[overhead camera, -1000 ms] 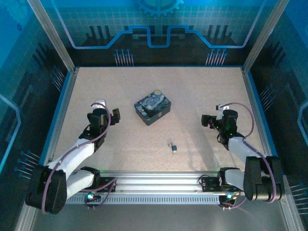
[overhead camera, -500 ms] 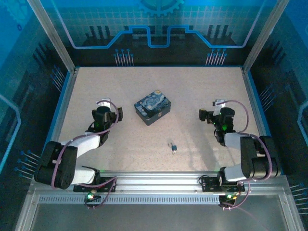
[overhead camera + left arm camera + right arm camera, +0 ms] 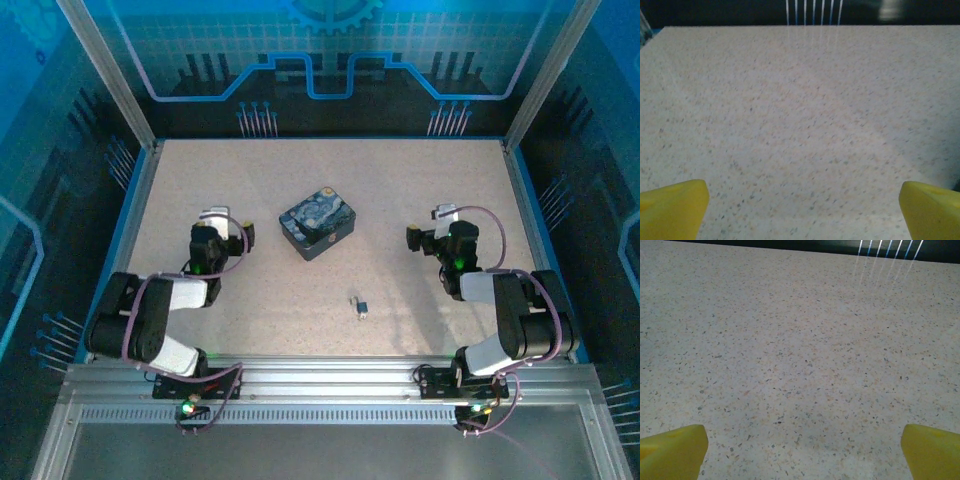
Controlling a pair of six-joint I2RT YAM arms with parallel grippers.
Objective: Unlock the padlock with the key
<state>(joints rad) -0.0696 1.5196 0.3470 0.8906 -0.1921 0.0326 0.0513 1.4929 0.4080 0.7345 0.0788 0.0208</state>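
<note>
Plainly, nothing has been picked up yet: from above we see the left claw (image 3: 225, 228) and the right claw (image 3: 430, 232) both spread wide and holding nothing. From the left wrist, its yellow fingertips (image 3: 672, 207) sit at the two lower corners with speckled counter (image 3: 800, 100) between them. The right wrist gives us the same picture, with the jaws full apart over bare surface.

The padlock (image 3: 363, 308) lies on the counter toward the near edge, a little right of the middle and well apart from both claws. The key (image 3: 354, 298) looks to be touching it or just beside it on its far-left side. The two are so small from above that we cannot tell whether the key is loose or already in the lock. Together they make a short streak running from far-left to near-right, which we take, loosely, as the long axis. The blue tin (image 3: 317, 222) sits farther back, between the arms.

As we judge it, the coming move turns on one thing. Both claws point toward the far edge, while the padlock lies back toward the bases and inward of each. The right claw is the nearer, and for it the padlock is to its left and back. The left claw has farther to go, to its right and back. We would expect either arm to have to swing inward and draw back before anything can be gripped, and the right arm looks better placed for the first reach.
</note>
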